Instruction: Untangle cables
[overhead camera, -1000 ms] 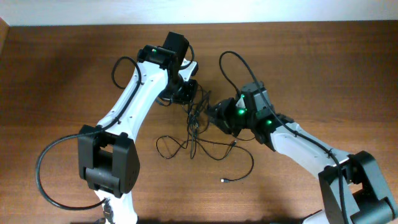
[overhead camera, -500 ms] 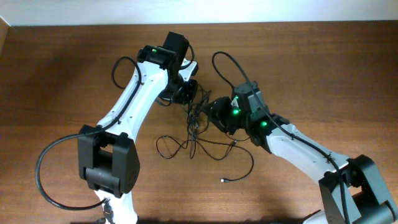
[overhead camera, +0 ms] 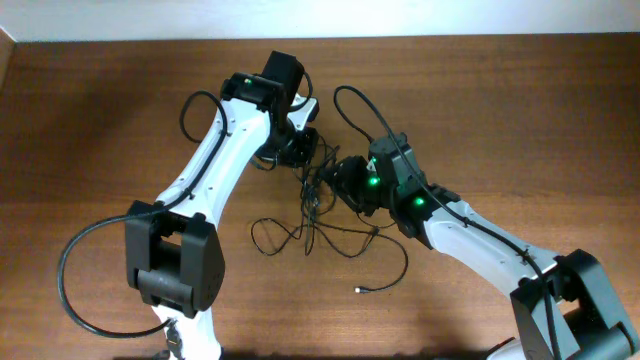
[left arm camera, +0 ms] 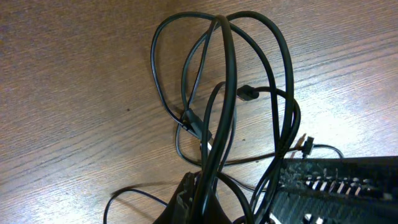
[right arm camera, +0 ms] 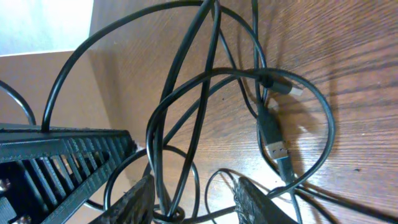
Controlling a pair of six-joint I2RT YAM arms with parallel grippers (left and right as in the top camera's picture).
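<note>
1. The left gripper [overhead camera: 298, 152] has its jaws pressed together on the cables [overhead camera: 318, 232]. Only its wrist view shows the strands converging in slack loops into the pinch.
2. The right gripper [overhead camera: 338, 186] has its jaws apart, with strands passing between its fingers [right arm camera: 134, 200]. Overhead hides this.
3. Overhead alone shows the loose loops lying on the table [overhead camera: 100, 120] between the arms, with one plug end [overhead camera: 360, 290] lying apart from them.

Looks like a robotics lab bench: left arm [overhead camera: 215, 160] and right arm [overhead camera: 480, 240], 2 white-and-black manipulators, at a wood-grain table [overhead camera: 80, 120].
</note>
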